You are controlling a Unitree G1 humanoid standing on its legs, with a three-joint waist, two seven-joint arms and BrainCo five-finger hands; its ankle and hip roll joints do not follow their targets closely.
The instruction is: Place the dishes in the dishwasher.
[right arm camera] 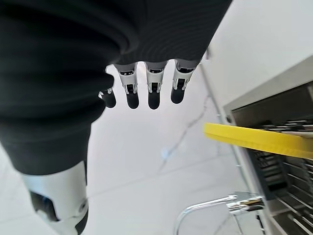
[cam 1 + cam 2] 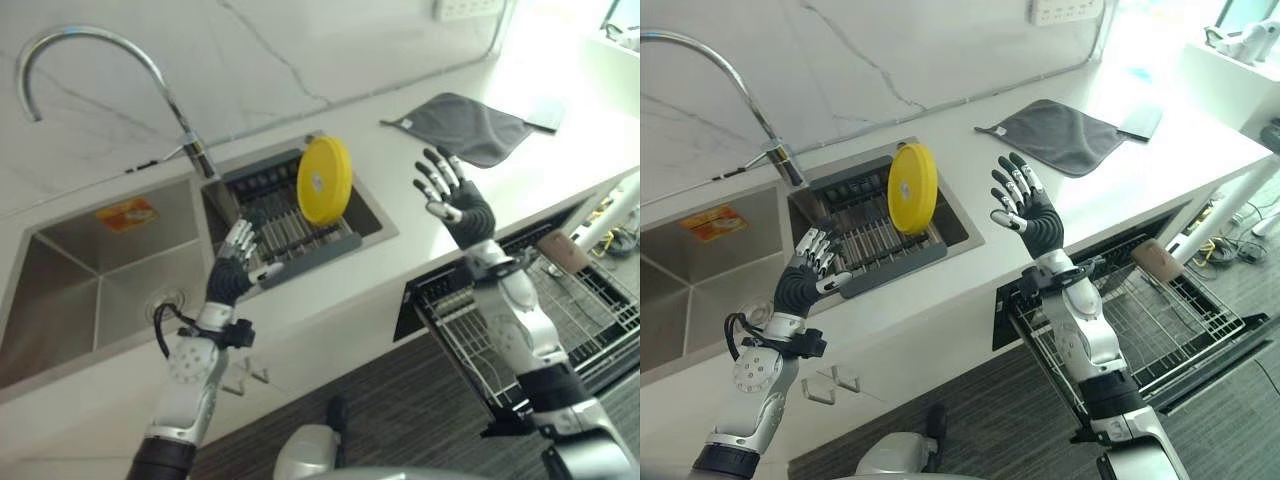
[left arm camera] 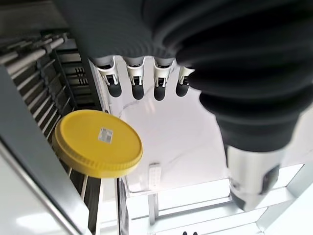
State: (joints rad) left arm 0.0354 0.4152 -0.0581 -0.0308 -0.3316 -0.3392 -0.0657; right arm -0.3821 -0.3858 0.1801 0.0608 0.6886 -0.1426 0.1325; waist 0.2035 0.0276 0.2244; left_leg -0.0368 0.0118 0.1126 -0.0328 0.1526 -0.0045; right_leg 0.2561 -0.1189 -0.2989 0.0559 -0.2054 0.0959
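White countertop (image 2: 970, 290) with grey cloth (image 2: 1060, 135) lying flat.

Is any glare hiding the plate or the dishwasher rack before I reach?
Left eye view: strong light washes out the far right of the counter, beyond the grey cloth; the yellow plate and the dishwasher rack are evenly lit, without glare. Left wrist view: the plate stands out plainly. Right wrist view: bright wall, plate rim plain.
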